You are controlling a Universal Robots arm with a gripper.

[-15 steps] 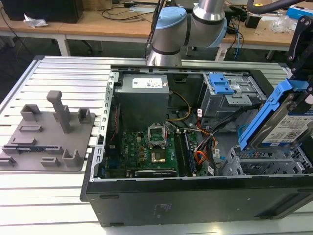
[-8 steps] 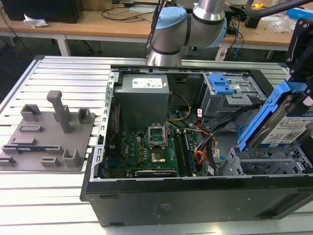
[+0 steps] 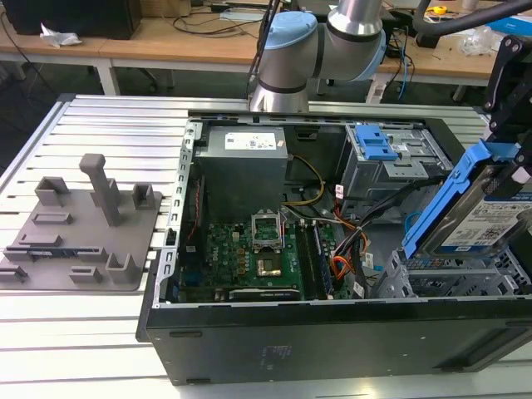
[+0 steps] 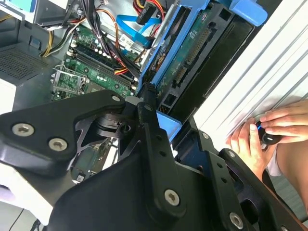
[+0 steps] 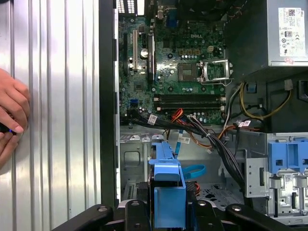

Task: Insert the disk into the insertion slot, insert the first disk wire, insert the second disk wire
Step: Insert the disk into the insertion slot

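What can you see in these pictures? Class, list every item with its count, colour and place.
disk: one, silver in blue caddy, tilted above the insertion slot
insertion slot: one, light grey, exterior view's right end of case
second disk wire: one, light blue, looping inside case
computer case: one, black, open, on the table
motherboard: one, green, case floor
fixture: one, grey, exterior view's left of case
table: one, silver, slatted
hand: at least one, on the table
gripper: one, black, shut on the disk
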